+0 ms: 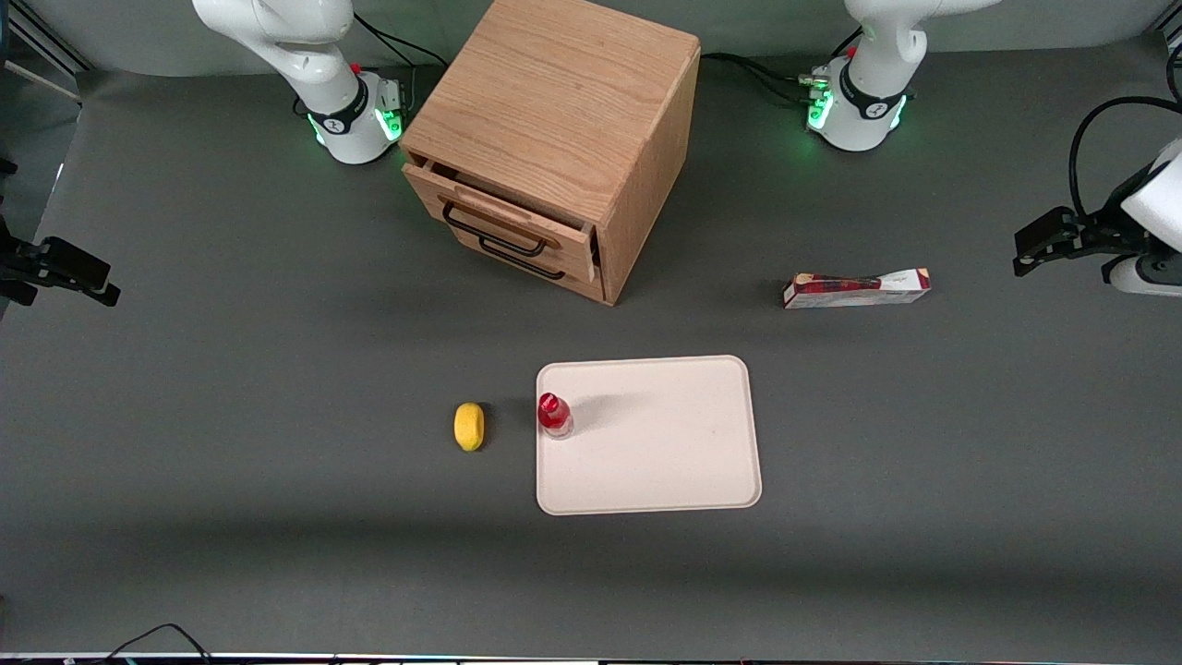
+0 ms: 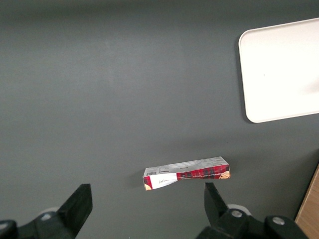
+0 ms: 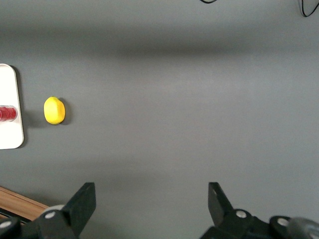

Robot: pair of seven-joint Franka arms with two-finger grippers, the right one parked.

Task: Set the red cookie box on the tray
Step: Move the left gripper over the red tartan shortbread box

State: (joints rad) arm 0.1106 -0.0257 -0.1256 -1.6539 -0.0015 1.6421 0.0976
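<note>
Grey worktop carries the red cookie box flat, clear of the tray; the hand, fingers apart, hovers above; a narrow carton could skid or twist if pinched off-centre

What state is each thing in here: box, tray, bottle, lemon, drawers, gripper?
Cookie box: lying flat on the table, ungrasped, off the tray.
Tray: flat on the table, holding only the bottle.
Bottle: upright, capped, at the tray's edge.
Lemon: on the table beside the tray.
Top drawer: slightly open.
Lower drawer: shut.
Gripper: jaws open, empty, above the box.
</note>
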